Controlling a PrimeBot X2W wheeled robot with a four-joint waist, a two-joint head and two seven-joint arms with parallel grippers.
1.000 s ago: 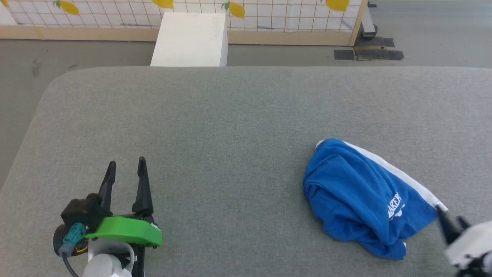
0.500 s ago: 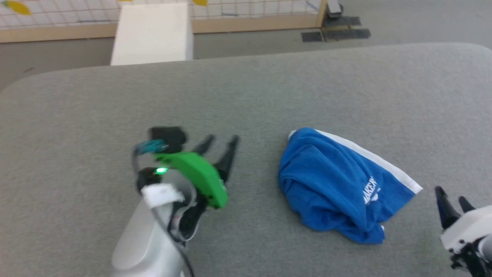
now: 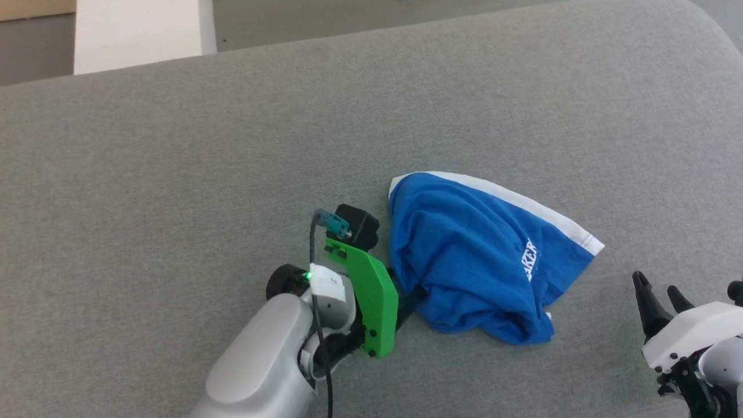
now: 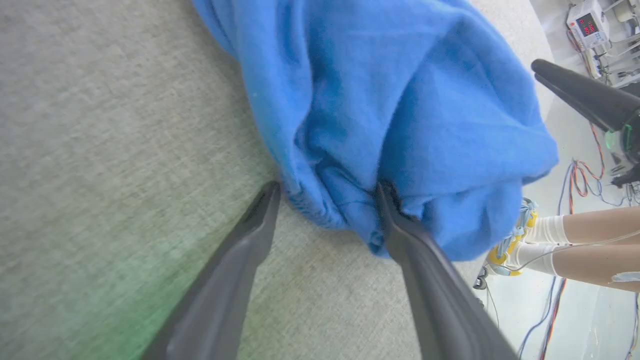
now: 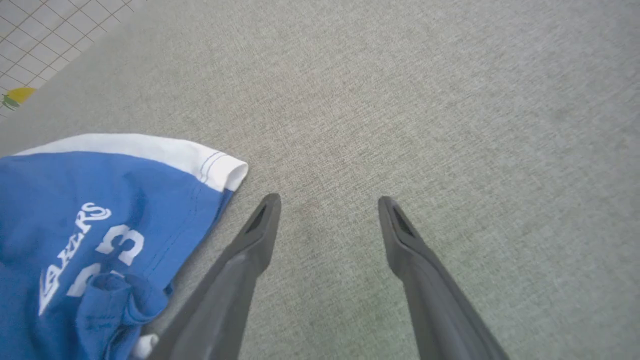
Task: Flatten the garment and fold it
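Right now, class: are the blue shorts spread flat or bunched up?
Bunched up: the shorts lie in a crumpled heap with deep overlapping folds, not spread flat.

Grey fabric-covered table (image 3: 174, 145), rounded far corner, crumpled blue garment (image 3: 464, 255) with white band lying on it

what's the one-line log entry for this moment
garment: crumpled on table | left tool: open, straddling its edge | right tool: open, beside it

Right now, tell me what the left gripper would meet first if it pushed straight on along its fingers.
The garment. The left gripper is open, with its fingertips at the crumpled blue edge and one seemingly tucked under a fold. Going on would likely bunch fabric between the fingers.
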